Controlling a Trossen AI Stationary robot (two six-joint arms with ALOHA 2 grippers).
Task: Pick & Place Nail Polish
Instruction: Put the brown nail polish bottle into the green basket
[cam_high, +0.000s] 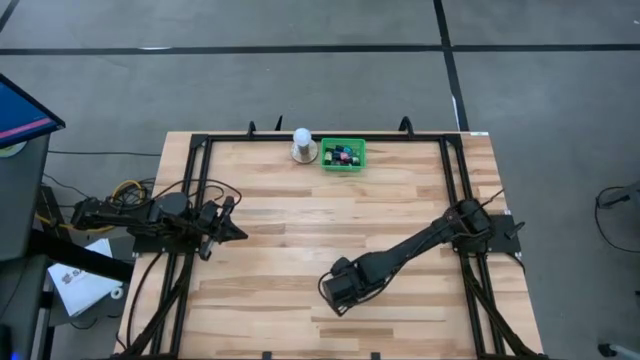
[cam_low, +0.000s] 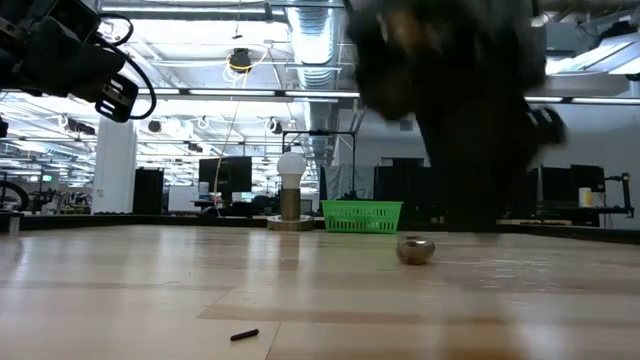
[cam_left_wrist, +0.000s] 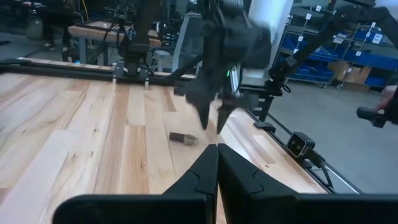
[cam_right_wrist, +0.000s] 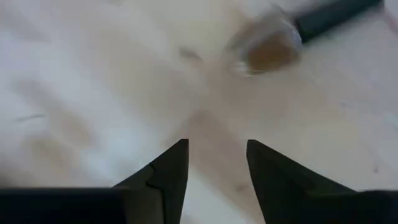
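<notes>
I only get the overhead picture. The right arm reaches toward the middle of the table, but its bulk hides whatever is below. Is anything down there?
Observer: Yes. The left wrist view shows a nail polish bottle lying on its side on the table, just below the right pincer.
Operator: Is the pincer holding it?
Observer: No. In the right wrist view its fingers stand apart with bare wood between them, and the bottle lies ahead of them, untouched.
Operator: And the other arm, at the left edge?
Observer: It waits there. Its own camera shows the left pincer shut, with its fingers pressed together and nothing in them.
</notes>
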